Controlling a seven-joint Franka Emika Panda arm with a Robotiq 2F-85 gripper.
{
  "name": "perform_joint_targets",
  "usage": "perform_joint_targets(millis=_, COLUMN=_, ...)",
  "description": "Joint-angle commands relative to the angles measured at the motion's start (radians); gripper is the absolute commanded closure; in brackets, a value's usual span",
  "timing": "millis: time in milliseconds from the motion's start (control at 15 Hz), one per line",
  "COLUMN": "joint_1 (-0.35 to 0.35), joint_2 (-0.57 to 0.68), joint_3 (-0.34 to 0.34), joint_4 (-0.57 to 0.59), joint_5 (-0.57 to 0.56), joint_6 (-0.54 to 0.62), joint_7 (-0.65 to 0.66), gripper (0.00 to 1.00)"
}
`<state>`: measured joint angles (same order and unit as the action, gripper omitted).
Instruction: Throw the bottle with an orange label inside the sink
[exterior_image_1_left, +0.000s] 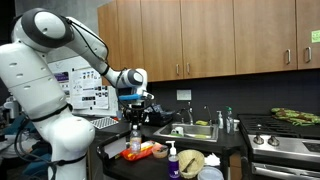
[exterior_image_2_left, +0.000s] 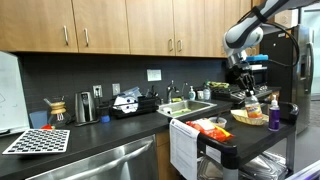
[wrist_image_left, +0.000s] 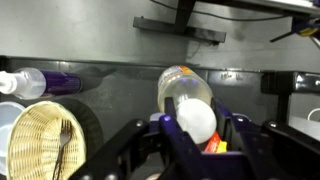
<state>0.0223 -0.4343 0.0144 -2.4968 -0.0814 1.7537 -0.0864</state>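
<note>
The bottle with an orange label (exterior_image_1_left: 135, 143) hangs in my gripper above the near dark counter, where a flat orange packet (exterior_image_1_left: 152, 150) lies. It also shows in an exterior view (exterior_image_2_left: 250, 106). In the wrist view the bottle (wrist_image_left: 186, 95) is seen from above, pale cap towards me, with a bit of orange below it. My gripper (exterior_image_1_left: 135, 122) points down over it, and its two fingers (wrist_image_left: 194, 125) press against the bottle's sides, shut on it near the top. The sink (exterior_image_1_left: 190, 131) lies beyond on the back counter under a curved faucet, and it shows in both exterior views (exterior_image_2_left: 190, 108).
A purple pump bottle (exterior_image_1_left: 172, 160) (wrist_image_left: 45, 82) and a woven basket (exterior_image_1_left: 190, 160) (wrist_image_left: 45, 140) stand close to the bottle. A stove (exterior_image_1_left: 285, 140) is past the sink. Wooden cabinets hang above. A coffee maker (exterior_image_2_left: 85, 106) sits on the long counter.
</note>
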Motion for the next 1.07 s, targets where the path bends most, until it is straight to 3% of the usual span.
perform_joint_targets(millis=0, joint_1=0.018, joint_2=0.048, joint_3=0.032, joint_4=0.111, joint_5=-0.033, joint_6=-0.207, joint_7=0.002, gripper=0.86)
perform_joint_targets(millis=267, joint_1=0.034, joint_2=0.123, joint_3=0.050, joint_4=0.198, joint_5=-0.022, joint_6=-0.256, joint_7=0.016, gripper=0.86)
perform_joint_targets(millis=733, joint_1=0.049, joint_2=0.105, joint_3=0.059, joint_4=0.203, joint_5=0.005, joint_6=0.161, joint_7=0.039, gripper=0.86)
perform_joint_targets(millis=1000, joint_1=0.050, joint_2=0.081, joint_3=0.053, joint_4=0.165, joint_5=0.007, joint_6=0.293, joint_7=0.023, gripper=0.86)
